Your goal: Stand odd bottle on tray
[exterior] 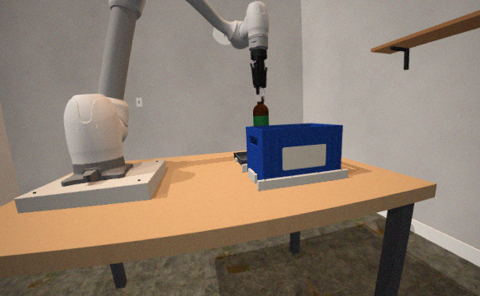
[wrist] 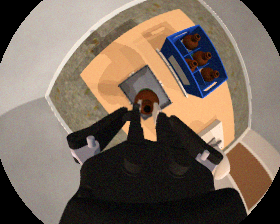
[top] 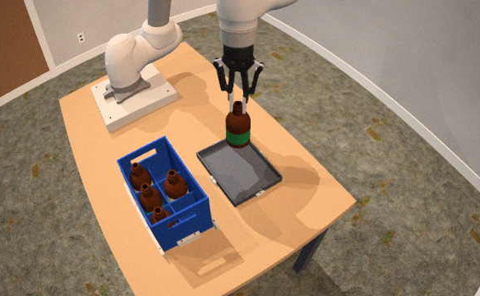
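The gripper (top: 237, 108) (exterior: 260, 98) (wrist: 147, 106) is shut on the neck of a brown bottle with a green label (top: 237, 123) (exterior: 260, 111) (wrist: 146, 96). The bottle hangs upright above the back part of the dark grey tray (top: 232, 166) (exterior: 240, 158) (wrist: 136, 77). Its base is hidden behind the crate in the exterior view. The other brown bottles (top: 140, 181) (top: 176, 187) (top: 150, 200) (top: 159, 215) stand in the blue crate (top: 186, 231) (exterior: 273, 152), three along the left row and one in the middle of the right row. Neck differences are too small to tell.
The crate sits beside the tray, with white locating strips (exterior: 302, 179) around its foot. Small white blocks (top: 260, 193) stand at the tray's edges. The arm's base plate (top: 141, 100) (exterior: 92, 191) is at the table's far end. A wall shelf (exterior: 441, 28) is high at the right.
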Tool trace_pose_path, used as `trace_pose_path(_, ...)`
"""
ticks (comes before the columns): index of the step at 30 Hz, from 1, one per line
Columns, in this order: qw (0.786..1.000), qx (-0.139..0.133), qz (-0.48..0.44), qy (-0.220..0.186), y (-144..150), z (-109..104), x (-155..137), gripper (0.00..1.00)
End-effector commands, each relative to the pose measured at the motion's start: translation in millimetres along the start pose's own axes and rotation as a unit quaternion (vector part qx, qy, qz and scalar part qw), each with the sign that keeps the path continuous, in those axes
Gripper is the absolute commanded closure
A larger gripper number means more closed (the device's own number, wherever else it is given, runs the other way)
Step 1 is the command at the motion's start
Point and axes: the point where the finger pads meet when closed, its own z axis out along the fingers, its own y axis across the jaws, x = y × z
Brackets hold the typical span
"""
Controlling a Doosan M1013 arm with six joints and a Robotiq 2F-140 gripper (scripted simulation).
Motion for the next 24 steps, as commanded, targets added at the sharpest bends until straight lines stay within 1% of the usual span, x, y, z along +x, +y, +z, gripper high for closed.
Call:
trace_pose_path(1,1.000,0.000,0.000,0.000,0,3,0,1.00)
trace_pose_path(15,1.000,0.000,0.000,0.000,0,45,0,1.00)
trace_pose_path(17,1.000,0.000,0.000,0.000,0,45,0,1.00)
trace_pose_path(24,1.000,0.000,0.000,0.000,0,66,0,1.00)
